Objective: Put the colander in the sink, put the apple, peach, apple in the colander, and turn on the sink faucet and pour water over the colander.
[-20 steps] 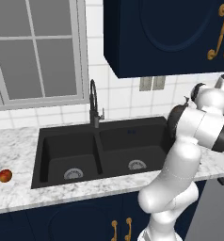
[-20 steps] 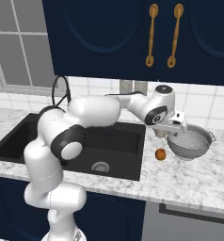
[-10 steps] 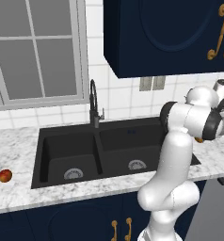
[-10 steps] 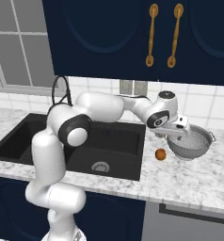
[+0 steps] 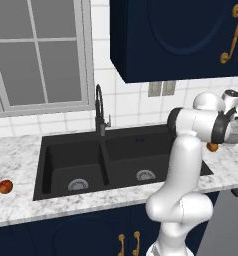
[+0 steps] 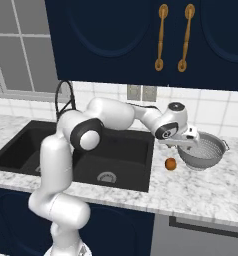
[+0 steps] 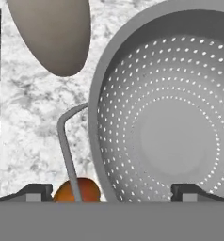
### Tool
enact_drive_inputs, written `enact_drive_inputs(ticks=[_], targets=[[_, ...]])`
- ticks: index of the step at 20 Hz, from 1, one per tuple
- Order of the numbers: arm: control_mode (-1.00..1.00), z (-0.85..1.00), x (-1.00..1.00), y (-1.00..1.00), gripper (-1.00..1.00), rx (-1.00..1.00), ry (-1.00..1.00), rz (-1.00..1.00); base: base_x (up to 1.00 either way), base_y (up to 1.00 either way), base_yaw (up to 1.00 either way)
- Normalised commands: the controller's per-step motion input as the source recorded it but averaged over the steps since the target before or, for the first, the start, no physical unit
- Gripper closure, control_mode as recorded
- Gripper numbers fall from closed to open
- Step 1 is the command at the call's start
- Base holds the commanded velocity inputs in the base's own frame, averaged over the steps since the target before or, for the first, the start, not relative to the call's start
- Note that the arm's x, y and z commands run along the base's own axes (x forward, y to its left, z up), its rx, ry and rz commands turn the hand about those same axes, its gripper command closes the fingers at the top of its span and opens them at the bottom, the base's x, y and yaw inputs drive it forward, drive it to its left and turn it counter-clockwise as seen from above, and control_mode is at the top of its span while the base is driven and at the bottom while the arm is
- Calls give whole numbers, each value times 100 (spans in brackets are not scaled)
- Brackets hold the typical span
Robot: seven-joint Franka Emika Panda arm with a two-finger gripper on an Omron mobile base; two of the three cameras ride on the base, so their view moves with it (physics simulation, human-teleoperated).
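Note:
The silvery perforated colander (image 6: 205, 151) (image 7: 175, 122) (image 5: 237, 132) stands upright on the marble counter to the right of the black double sink (image 6: 26, 145) (image 5: 58, 150). My gripper (image 6: 187, 141) (image 7: 111, 193) is open at the colander's left rim, by its wire handle (image 7: 66, 141). One fingertip (image 7: 36, 192) is outside the bowl and the other (image 7: 187, 192) over its inside. The orange peach (image 6: 170, 164) (image 7: 85, 189) (image 5: 212, 147) lies on the counter beside the colander. Two red apples (image 5: 6, 186) sit on the counter far left of the sink. The black gooseneck faucet (image 5: 99, 107) (image 6: 66, 95) has no water running.
Dark blue wall cabinets (image 6: 141, 40) hang low above the counter over the colander. Tiled wall with an outlet (image 6: 141, 93) is right behind. A window (image 5: 41, 55) sits behind the faucet. The counter's front edge (image 6: 191, 207) is well clear of the peach.
The hand has come down a little at the colander's left rim. The colander, the peach and the apples have not moved, and the jaws stay open.

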Motion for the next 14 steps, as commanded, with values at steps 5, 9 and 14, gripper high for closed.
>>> enact_drive_inputs(ticks=[5,9,14], targets=[[-100,-11,38,-15,-100,0,0,7,0,0,0],[-100,-31,16,-2,-100,0,0,6,0,0,0],[-100,-21,6,0,100,0,0,4,0,0,0]])
